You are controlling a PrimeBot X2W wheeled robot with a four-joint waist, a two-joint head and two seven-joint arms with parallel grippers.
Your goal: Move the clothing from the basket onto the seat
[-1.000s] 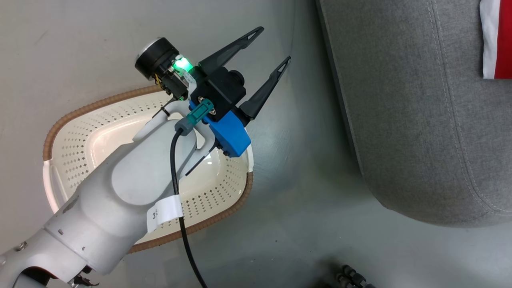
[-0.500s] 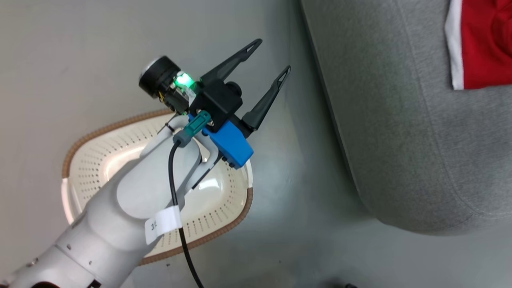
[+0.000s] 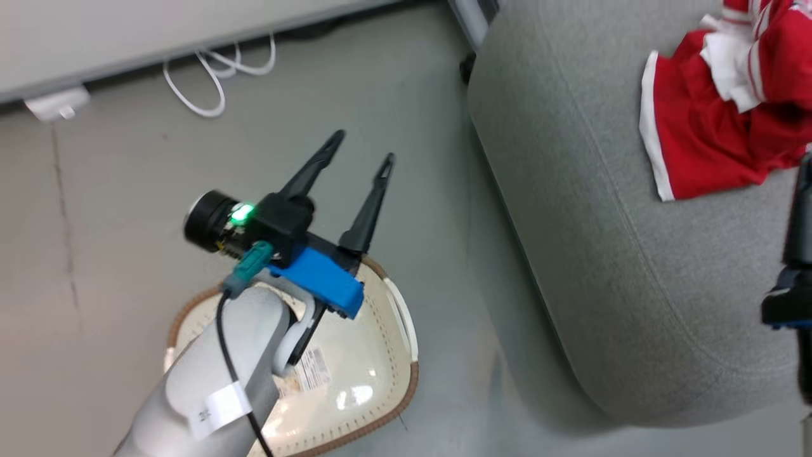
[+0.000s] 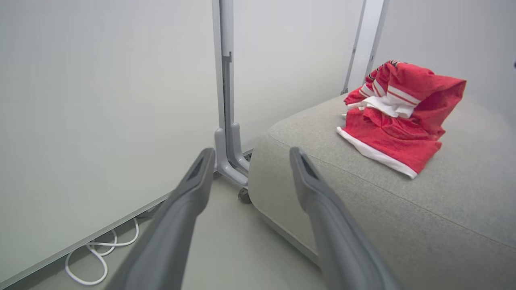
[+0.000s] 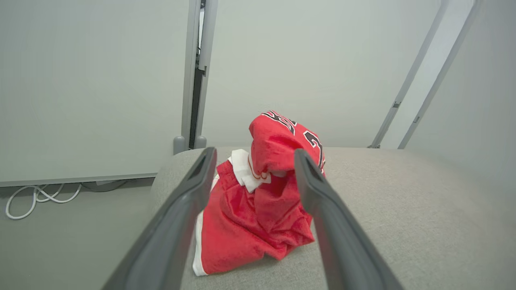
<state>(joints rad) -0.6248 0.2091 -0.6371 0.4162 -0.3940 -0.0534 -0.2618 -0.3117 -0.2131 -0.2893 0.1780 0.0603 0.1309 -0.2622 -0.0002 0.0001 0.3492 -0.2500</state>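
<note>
The clothing (image 3: 710, 133) lies in a crumpled red heap with white trim on the light grey seat (image 3: 602, 254). The lettered jersey (image 5: 282, 137) tops the heap. My right gripper (image 5: 254, 157) is open just short of the clothing (image 5: 258, 217), which rests on the seat (image 5: 403, 209) free of its fingers. One of its dark fingers (image 3: 800, 209) shows at the head view's right edge. My left gripper (image 3: 361, 147) hangs open and empty above the far end of the cream basket (image 3: 406, 387), which holds nothing but its label. The left wrist view has the left gripper (image 4: 250, 157) facing the seat (image 4: 403, 217) and the clothing (image 4: 391, 121).
A white cable (image 3: 209, 82) loops on the floor along the pale wall panel. A grey partition post (image 4: 225, 100) with a caster stands at the seat's far corner. Grey floor separates the basket from the seat.
The head camera has swung up and right, bringing the red heap on the seat, the wall and cable, and the right gripper's edge into view. The left gripper stays open over the basket.
</note>
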